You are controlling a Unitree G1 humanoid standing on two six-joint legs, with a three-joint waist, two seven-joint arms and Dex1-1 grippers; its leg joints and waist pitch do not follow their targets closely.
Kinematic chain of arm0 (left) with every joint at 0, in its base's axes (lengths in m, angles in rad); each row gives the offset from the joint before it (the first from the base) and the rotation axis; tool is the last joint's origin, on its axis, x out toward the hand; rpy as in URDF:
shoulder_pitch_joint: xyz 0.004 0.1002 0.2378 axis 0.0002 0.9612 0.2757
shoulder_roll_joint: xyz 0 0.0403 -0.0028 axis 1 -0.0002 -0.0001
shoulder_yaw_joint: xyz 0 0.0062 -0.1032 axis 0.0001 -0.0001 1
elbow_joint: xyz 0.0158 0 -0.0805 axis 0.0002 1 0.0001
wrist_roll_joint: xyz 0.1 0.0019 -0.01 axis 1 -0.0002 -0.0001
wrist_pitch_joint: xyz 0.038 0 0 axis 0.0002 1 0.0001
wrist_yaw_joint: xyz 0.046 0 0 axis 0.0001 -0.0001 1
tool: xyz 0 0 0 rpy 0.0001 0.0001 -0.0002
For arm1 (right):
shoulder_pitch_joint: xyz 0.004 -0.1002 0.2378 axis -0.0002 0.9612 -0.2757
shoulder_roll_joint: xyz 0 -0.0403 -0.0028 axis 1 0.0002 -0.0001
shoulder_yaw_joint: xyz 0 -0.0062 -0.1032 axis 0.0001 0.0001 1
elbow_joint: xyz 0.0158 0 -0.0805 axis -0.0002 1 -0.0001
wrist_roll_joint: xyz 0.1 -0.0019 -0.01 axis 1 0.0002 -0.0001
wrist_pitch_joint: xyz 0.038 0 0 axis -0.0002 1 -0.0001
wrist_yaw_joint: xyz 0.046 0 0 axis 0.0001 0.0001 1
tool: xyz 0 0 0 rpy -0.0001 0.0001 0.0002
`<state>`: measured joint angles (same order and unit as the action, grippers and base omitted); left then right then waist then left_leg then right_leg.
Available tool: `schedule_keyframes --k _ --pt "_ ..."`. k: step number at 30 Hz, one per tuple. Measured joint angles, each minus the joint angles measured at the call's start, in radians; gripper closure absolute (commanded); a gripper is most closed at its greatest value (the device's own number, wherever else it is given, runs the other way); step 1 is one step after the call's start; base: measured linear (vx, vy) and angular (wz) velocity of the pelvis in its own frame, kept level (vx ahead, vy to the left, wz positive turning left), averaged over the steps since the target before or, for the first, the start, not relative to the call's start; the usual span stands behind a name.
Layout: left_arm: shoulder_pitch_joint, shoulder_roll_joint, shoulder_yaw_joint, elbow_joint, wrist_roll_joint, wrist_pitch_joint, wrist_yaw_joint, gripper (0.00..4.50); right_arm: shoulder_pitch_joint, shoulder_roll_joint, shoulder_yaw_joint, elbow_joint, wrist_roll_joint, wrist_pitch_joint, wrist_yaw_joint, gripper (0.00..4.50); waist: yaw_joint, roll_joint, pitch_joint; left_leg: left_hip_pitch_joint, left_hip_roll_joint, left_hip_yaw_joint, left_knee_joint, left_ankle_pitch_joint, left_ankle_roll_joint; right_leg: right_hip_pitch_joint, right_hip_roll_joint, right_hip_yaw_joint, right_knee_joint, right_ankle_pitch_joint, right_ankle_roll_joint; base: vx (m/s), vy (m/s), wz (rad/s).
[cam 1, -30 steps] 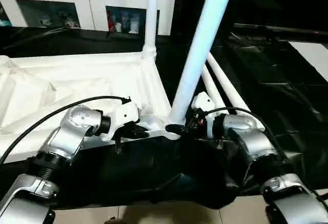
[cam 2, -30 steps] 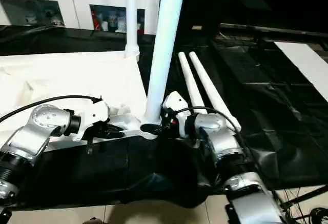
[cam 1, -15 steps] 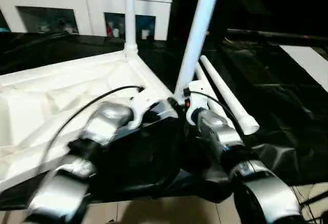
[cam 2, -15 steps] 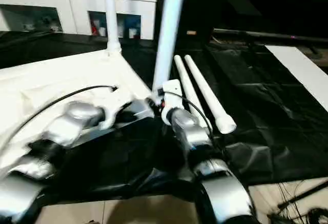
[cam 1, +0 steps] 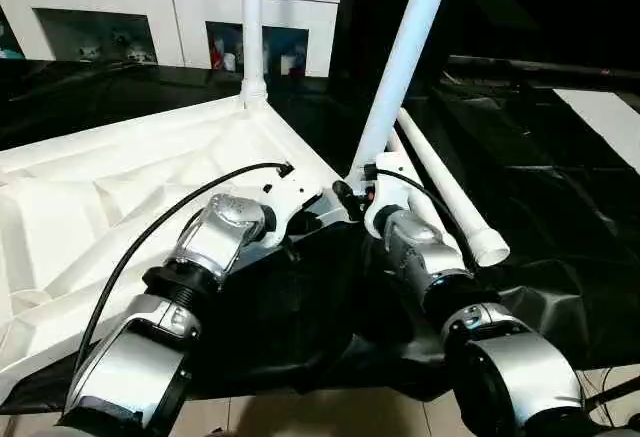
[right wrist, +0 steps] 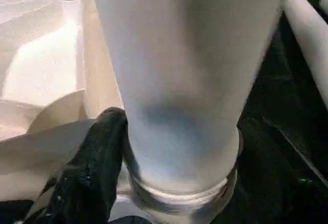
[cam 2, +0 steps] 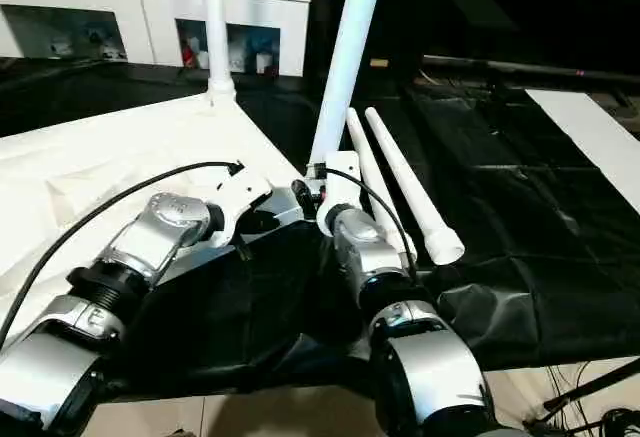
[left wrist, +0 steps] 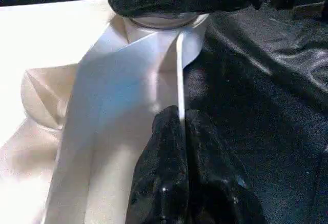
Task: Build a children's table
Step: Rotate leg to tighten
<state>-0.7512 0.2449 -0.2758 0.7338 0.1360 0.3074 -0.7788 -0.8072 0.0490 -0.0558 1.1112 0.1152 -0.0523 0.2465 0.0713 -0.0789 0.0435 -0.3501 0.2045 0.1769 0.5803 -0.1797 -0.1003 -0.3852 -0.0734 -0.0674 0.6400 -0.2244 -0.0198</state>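
Right tool (cam 1: 352, 195) is clamped on the leg (cam 1: 400, 67) just above its socket, so you can seat it; left tool (left wrist: 179, 131) pinches the tabletop (cam 1: 120, 197) rim beside it, steadying things.

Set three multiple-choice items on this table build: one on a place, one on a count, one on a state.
1. Where do the loose legs lie?
A. on the black cloth, right of the top
B. on the white cabinet
C. on the top

2. How many legs stand in corner sockets?
A. none
B. two
C. four

3. What does the left gripper do?
A. hangs open over the floor
B. pinches the top's edge
C. holds a loose leg

Key: 1 A, both lie on the cloth beside the top. 2 B, the far leg and the near leg stand up. 3 B, its fingers close on the thin white rim.
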Motion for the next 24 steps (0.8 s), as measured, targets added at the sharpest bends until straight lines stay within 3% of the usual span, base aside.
schedule_keyframes --k 5,8,13,17,24 --pt "0.021 0.042 0.003 -0.031 -0.003 -0.026 -0.028 4.50 0.029 -0.036 0.057 -0.038 -0.026 -0.027 0.136 0.53 -0.012 0.000 0.000 -0.001 0.001 0.000 -0.005 0.000 0.000 -0.002 0.002 -0.001 -0.002 0.000 0.000 0.000 0.000 0.00" --pt "0.039 0.068 0.001 -0.059 -0.003 -0.053 -0.061 4.50 0.050 -0.072 0.072 -0.078 -0.028 -0.022 0.230 0.53 -0.013 0.000 0.000 -0.003 0.002 0.000 -0.006 0.000 0.000 -0.004 0.003 -0.001 -0.005 0.000 0.000 0.000 0.000 0.00" --pt "0.110 0.179 -0.001 -0.140 -0.043 -0.145 -0.229 4.50 0.112 -0.177 0.154 -0.177 -0.041 -0.019 0.517 0.53 -0.014 0.000 0.001 -0.007 0.003 0.001 -0.010 0.000 0.002 -0.006 0.006 -0.001 -0.010 -0.001 -0.001 0.000 0.000 0.00" --pt "0.150 0.238 -0.016 -0.198 -0.081 -0.207 -0.369 4.50 0.132 -0.213 0.195 -0.219 -0.044 -0.025 0.634 0.53 0.000 0.001 0.001 -0.016 0.003 0.001 -0.009 0.003 0.007 -0.015 0.006 -0.001 -0.009 -0.001 -0.002 0.000 0.000 0.00" --pt "0.176 0.263 -0.016 -0.236 -0.106 -0.216 -0.460 4.50 0.172 -0.247 0.222 -0.310 -0.033 -0.024 0.780 0.53 0.018 0.000 0.001 -0.016 0.004 0.002 -0.007 0.003 0.007 -0.015 0.006 0.000 -0.008 -0.001 -0.002 0.000 0.000 0.00"
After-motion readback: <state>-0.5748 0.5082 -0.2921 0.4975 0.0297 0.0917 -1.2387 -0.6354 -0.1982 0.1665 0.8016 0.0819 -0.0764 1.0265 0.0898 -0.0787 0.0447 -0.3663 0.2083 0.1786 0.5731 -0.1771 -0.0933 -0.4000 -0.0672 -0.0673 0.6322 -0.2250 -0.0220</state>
